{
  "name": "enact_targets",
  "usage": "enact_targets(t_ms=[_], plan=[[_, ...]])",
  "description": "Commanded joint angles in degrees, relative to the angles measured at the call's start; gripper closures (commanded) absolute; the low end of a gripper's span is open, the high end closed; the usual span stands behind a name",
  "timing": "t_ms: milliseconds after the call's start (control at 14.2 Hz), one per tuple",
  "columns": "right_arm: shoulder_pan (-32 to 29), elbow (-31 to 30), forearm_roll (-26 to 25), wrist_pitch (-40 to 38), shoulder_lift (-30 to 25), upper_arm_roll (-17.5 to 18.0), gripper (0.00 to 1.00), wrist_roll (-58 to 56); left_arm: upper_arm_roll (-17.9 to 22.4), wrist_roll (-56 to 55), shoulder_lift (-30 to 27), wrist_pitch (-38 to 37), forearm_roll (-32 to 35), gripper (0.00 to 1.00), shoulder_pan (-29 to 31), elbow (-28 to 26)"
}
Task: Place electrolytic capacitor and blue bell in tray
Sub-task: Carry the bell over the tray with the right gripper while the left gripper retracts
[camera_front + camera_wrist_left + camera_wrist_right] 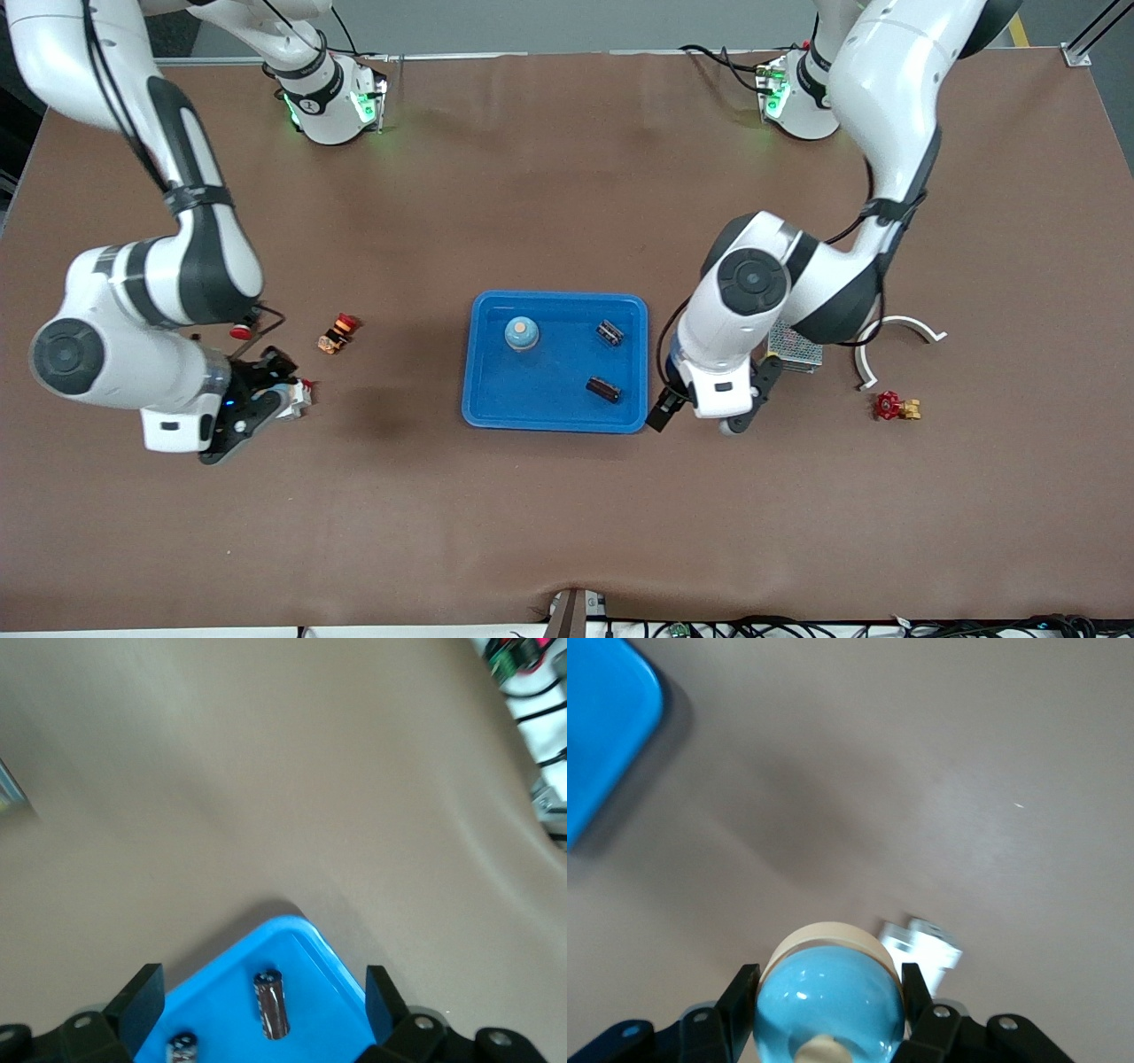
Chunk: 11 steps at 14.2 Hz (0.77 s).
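Now I see the blue tray (pixel 556 413) in the middle of the table. One blue bell (pixel 522 333) sits in it, and two dark capacitors (pixel 609 332) lie in it too — one nearer the front camera (pixel 602 389) than the other. My right gripper (pixel 829 992) is up over the bare table toward the right arm's end, with its fingers clamped on a second blue bell (pixel 828 1005). My left gripper (pixel 264 997) hangs over the tray's edge, fingers wide apart, holding nothing. A small white part (pixel 921 948) lies on the table under the held bell.
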Motion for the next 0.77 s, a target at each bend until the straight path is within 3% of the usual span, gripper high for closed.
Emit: enact_targets(t_ms=[0,423,704], plan=[[3.49,-0.08,0.73,-1.22,-1.08,-0.33,0.65,11.86,0.24,5.55,-4.33,-3.44,0.6,0.0,1.59,-1.58],[12.9,0.0,3.71,-0.43,-1.0,-0.33,0.64,38.85,0.15,22.16,-10.23,-11.34,0.6,0.0,8.53,-1.94],[16.69,0.18,4.15,4.23,-0.04,-0.42,0.64,47.58,-0.2,36.9,-13.3,-16.36,0.16,0.0,13.89,-1.94]])
